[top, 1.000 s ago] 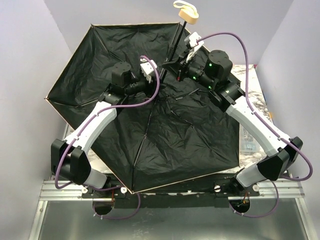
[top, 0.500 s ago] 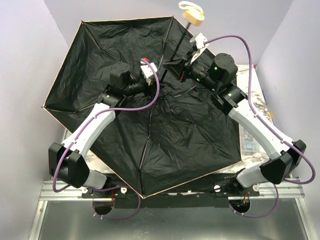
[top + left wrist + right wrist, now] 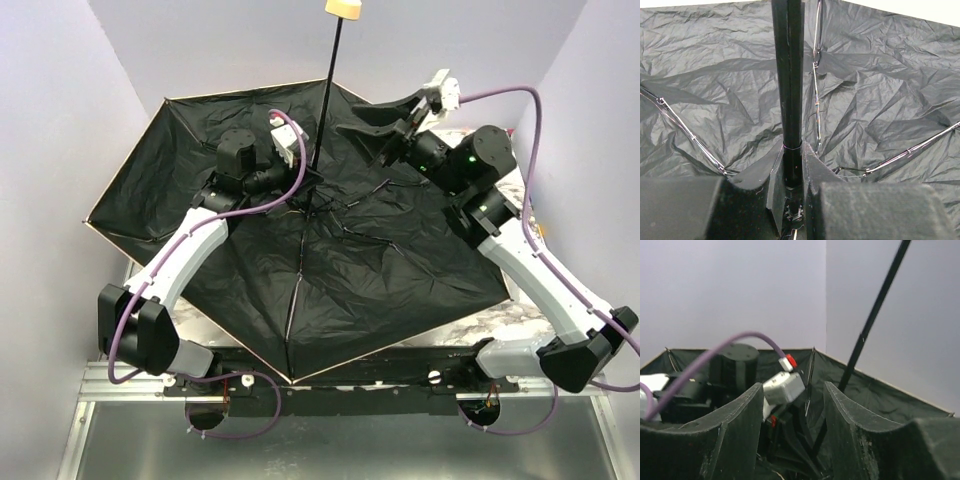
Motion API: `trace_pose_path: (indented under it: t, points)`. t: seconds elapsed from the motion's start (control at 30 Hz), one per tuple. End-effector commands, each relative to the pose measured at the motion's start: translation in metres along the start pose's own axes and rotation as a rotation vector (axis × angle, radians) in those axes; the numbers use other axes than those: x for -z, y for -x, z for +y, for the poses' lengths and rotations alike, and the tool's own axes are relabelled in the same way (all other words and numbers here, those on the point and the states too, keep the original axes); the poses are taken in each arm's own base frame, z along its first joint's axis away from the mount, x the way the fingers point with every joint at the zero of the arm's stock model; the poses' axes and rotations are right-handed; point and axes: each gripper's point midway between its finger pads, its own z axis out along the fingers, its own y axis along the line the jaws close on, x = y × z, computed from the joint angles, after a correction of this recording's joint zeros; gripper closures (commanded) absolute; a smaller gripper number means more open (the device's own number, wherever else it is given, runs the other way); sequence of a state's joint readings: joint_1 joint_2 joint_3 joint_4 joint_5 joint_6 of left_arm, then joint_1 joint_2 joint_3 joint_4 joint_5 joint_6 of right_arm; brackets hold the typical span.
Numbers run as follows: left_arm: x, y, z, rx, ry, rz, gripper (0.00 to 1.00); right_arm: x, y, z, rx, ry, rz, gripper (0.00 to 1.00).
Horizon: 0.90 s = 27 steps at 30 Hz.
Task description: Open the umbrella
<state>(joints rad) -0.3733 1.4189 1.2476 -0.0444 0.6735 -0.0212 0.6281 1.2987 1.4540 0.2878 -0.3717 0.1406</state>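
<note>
The umbrella (image 3: 330, 270) lies spread wide over the table, black lining and thin ribs facing up, a peach edge along its rim. Its slim black shaft (image 3: 326, 90) rises to the beige handle knob (image 3: 342, 8) at the top of the overhead view. My left gripper (image 3: 303, 176) is shut on the shaft just above the hub; the left wrist view shows its pads (image 3: 812, 165) pressed on either side of the shaft (image 3: 788, 75). My right gripper (image 3: 374, 118) stands open to the right of the shaft with nothing between its fingers (image 3: 747, 410). The shaft (image 3: 875, 305) passes beyond it.
The canopy covers most of the marbled tabletop (image 3: 500, 318), which shows at the right and at the lower left. Pale walls close in on three sides. An aluminium frame (image 3: 120, 385) runs along the near edge. The left arm's wrist (image 3: 782, 386) shows between the right fingers.
The right gripper has let go of the shaft, opened and drawn away to the right. The shaft has swung left and more upright, and the canopy has shifted.
</note>
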Motion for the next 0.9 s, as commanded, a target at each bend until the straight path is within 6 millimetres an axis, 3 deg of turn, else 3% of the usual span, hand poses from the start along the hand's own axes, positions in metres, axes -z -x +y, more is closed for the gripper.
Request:
trace_pose_path:
  t: [0.0,0.33,0.6,0.7,0.77,0.8,0.87]
  points:
    - [0.014,0.041,-0.030,-0.075,-0.092,-0.131,1.00,0.000,-0.044,-0.009,-0.040,-0.030,0.103,0.49]
    - [0.019,0.055,-0.061,-0.129,-0.186,-0.174,1.00,-0.008,-0.079,-0.010,-0.098,-0.001,0.157,0.55]
    - [0.020,0.059,-0.070,-0.145,-0.205,-0.175,1.00,-0.013,-0.109,-0.007,-0.137,0.036,0.210,0.60]
    - [0.021,0.060,-0.073,-0.146,-0.211,-0.176,1.00,-0.010,-0.123,-0.006,-0.143,0.045,0.237,0.74]
    - [0.023,0.061,-0.076,-0.161,-0.220,-0.176,1.00,-0.008,-0.129,-0.007,-0.135,0.045,0.251,0.97]
    - [0.025,0.060,-0.077,-0.167,-0.224,-0.168,0.96,-0.008,-0.130,-0.008,-0.123,0.040,0.253,1.00]
    - [0.030,0.054,-0.078,-0.201,-0.221,-0.134,0.79,-0.007,-0.128,-0.013,-0.093,0.020,0.248,1.00]
